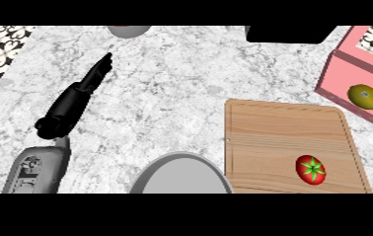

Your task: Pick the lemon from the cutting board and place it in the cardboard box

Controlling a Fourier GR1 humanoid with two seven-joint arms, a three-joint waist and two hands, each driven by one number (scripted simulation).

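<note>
lemon is lying in the pink box, task looking done.
left hand is resting straight-fingered, grasping nothing; the tomato is staying on the cutting board.

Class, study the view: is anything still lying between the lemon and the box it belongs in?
No. The lemon already lies inside the pink box at the right edge. The tomato sits on the cutting board, well clear of it.

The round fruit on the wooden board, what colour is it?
Red, with a green star-shaped top: the round fruit on the wooden board, head view.
</note>
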